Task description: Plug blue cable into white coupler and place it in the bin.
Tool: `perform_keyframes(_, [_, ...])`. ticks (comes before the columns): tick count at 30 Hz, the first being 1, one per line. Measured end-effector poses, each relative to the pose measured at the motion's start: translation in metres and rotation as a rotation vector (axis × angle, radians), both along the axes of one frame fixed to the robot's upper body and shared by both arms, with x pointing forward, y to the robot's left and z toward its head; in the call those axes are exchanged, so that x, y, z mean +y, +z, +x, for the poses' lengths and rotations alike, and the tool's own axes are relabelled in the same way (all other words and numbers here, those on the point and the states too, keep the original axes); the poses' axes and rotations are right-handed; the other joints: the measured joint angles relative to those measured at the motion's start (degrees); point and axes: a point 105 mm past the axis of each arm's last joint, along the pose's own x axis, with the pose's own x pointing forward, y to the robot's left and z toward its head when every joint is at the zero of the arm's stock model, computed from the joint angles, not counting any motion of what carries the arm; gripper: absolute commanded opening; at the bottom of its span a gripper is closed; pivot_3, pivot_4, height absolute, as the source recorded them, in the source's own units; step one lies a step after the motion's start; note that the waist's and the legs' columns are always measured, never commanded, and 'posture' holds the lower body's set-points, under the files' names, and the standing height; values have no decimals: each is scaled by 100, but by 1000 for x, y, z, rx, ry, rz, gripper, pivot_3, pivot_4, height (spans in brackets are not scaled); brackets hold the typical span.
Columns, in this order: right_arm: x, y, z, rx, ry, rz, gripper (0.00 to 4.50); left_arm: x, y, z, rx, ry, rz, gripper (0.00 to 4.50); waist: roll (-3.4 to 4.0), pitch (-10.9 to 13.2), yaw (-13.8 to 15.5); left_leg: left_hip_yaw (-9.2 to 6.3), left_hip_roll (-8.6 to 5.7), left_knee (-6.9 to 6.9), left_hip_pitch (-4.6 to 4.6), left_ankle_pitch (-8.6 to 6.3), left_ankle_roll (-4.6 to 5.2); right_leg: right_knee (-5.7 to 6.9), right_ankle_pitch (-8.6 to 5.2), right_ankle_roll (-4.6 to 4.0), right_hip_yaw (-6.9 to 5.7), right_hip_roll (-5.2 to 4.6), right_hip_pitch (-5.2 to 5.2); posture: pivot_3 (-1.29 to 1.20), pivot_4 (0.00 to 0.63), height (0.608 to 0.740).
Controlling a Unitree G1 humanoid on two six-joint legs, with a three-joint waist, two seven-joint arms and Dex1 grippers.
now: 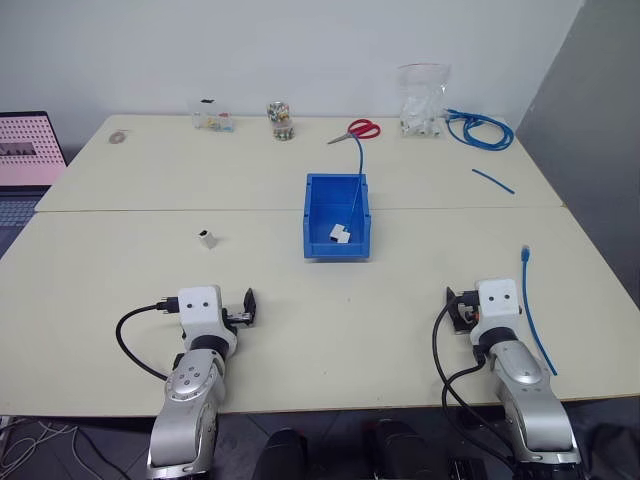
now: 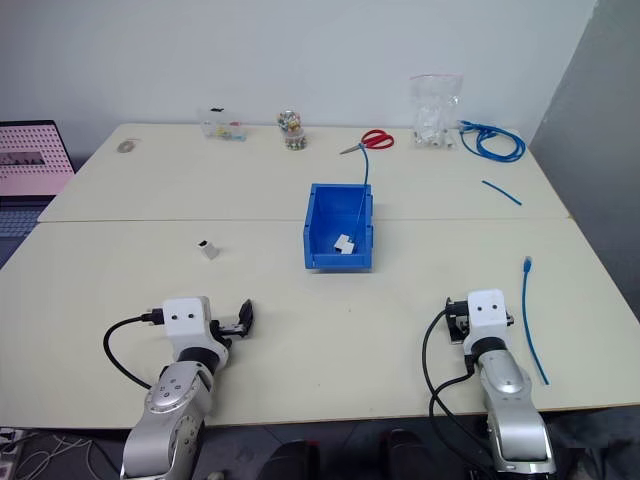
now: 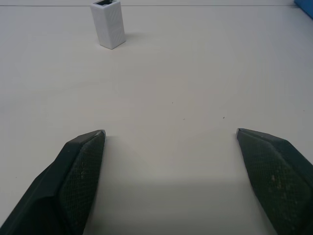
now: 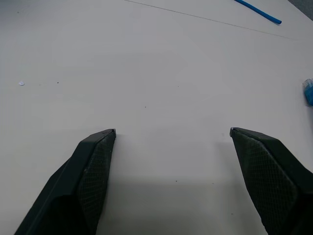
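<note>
While both arms rest low at the bottom of the frame, the left gripper (image 3: 171,142) stands wide, its two black fingers (image 3: 80,161) far apart over bare desk (image 1: 300,330) and holding nothing. The right gripper (image 4: 171,139) is also wide and empty.

The white coupler (image 1: 206,238) stands upright on the desk, left of the middle of the frame, well ahead of the left gripper and apart from everything else. The blue cable (image 1: 534,315) lies straight at the lower right of the frame, just beside the right arm, with its small plug end toward the far side.

The bin (image 1: 312,225) sits at the centre of the frame. Inside it lies a white block (image 1: 340,234) whose own blue cable rises over the far rim. At the upper right a coiled blue bundle (image 1: 480,128) and a short blue stub (image 1: 493,181) lie near a clear bag (image 1: 422,100).
</note>
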Motion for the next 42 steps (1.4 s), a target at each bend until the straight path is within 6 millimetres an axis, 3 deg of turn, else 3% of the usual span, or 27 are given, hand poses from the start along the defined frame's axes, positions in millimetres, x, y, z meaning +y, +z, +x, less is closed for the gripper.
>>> perform_keyframes(19, [1, 0, 0, 0, 3, 0, 3964, 1, 1, -3, 8, 7, 2, 4500, -5, 3, 0, 0, 0, 0, -3, 0, 0, -1, 0, 0, 1, 0, -1, 0, 150, 740])
perform_keyframes(33, [-3, 2, -1, 2, -5, -14, 3964, -13, 4, 4, -3, -48, -12, 4500, -7, 6, 6, 0, -2, 1, -11, 0, 0, -1, 0, 1, -2, 0, -6, 0, 150, 740])
perform_keyframes(36, [-9, 6, -2, 9, -23, -36, 3964, -31, 12, 11, -19, -199, 18, 4500, -6, 11, 15, -1, -4, 2, -20, 0, 0, -1, 1, 2, -5, 1, -11, 0, 150, 740])
perform_keyframes(42, [-42, 26, 1, -23, -131, -94, 3964, -113, 50, 20, -99, -754, 42, 4500, -2, 24, 35, 2, -15, 11, -44, 1, -1, -18, 10, 17, -4, -2, -16, 0, 150, 740])
